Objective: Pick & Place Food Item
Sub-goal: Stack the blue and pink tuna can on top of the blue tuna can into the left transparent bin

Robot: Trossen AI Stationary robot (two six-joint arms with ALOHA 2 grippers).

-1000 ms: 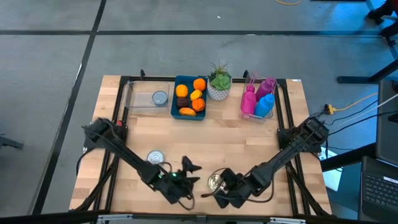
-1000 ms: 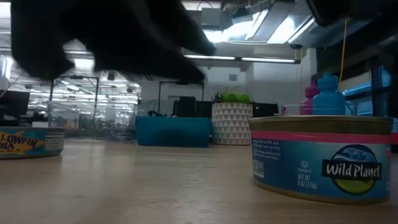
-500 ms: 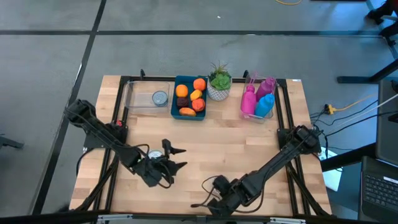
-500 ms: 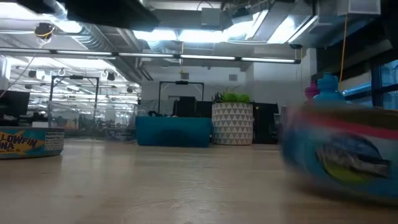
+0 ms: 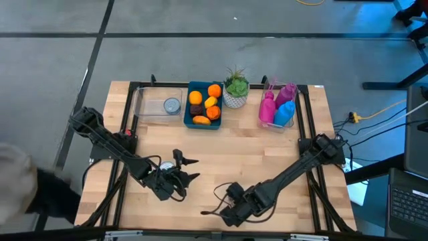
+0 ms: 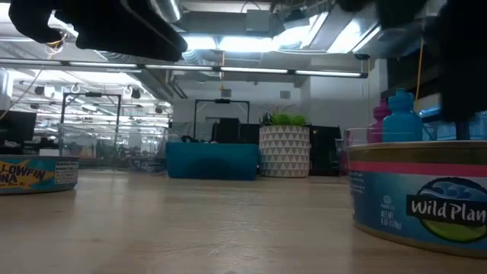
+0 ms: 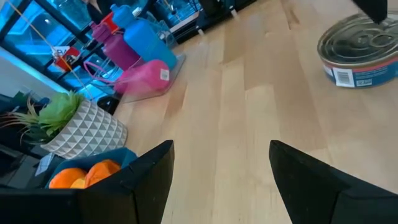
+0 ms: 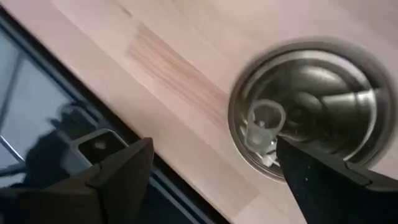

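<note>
Tuna cans, two of them, stand on the wooden surface (image 5: 267, 154). The left one (image 6: 38, 173), with a yellowfin label, is near the left edge, partly under my left arm in the high view. My left hand (image 5: 190, 169) is just right of it, over bare wood, fingers (image 7: 140, 180) apart and holding nothing. The second can (image 6: 418, 199), with a blue label and a pink band, stands upright near the front edge. My right hand (image 8: 214, 146) is over it with the fingers spread wide; the wrist view looks down on its lid and pull tab. The fingers are not closed on it, and I cannot tell if they touch it. Along the back stand a clear box (image 5: 144, 107) with a third can (image 5: 172, 105) inside, a blue tray (image 5: 188, 100) of fruit, a potted plant (image 5: 235, 94), and pink and blue bottles (image 5: 277, 107).
</note>
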